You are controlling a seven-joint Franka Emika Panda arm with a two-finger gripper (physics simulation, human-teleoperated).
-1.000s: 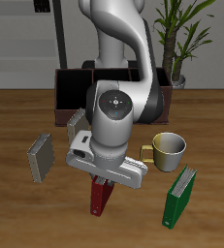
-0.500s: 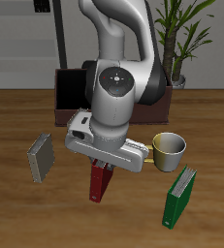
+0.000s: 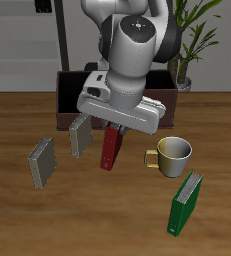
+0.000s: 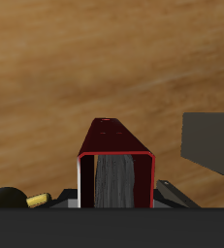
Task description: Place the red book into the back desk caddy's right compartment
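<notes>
While the arm hides its top, the hand (image 3: 115,128) grips the red book (image 3: 110,150).

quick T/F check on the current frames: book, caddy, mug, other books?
1. The slim dark-red hardcover book hangs from the two-finger gripper, clear of the table. True.
2. The red book already sits in the long dark brown desk caddy. False: it is in front of the caddy, over the table.
3. The green book lies inside the caddy. False: it stands near the table's front edge.
4. An olive-yellow mug stands beside the red book. True.
</notes>
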